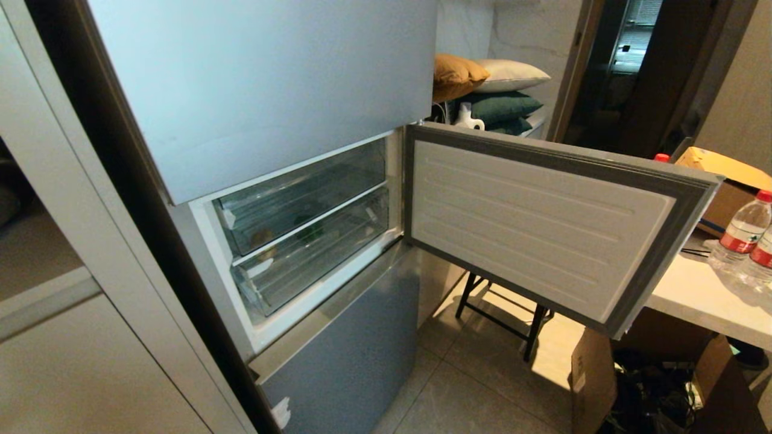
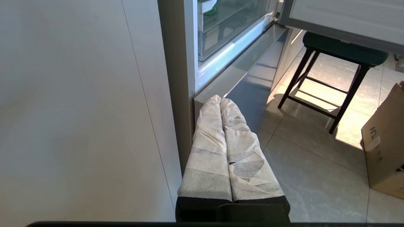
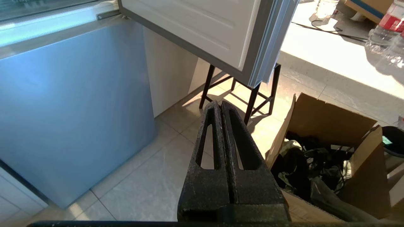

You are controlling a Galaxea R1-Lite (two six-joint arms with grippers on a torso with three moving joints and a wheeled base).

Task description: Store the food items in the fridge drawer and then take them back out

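Observation:
The silver-grey fridge has its middle door (image 1: 543, 223) swung open to the right. Inside sit two clear plastic drawers, one above the other. Through the front of the lower fridge drawer (image 1: 338, 184) I see the food items: a tan-brown lump (image 1: 263, 237) on the left and a dark green pepper (image 1: 309, 232) to its right. Neither arm shows in the head view. My left gripper (image 2: 220, 98), wrapped in white cloth, is shut and empty, low beside the fridge's bottom door. My right gripper (image 3: 220, 103) is shut and empty above the tiled floor.
A dark stool (image 1: 500, 313) stands under the open door. An open cardboard box (image 1: 603, 380) of dark clutter sits on the floor at the right. The white table (image 1: 693, 295) holds water bottles (image 1: 745, 232). Beige cabinet doors (image 1: 90, 361) flank the fridge's left.

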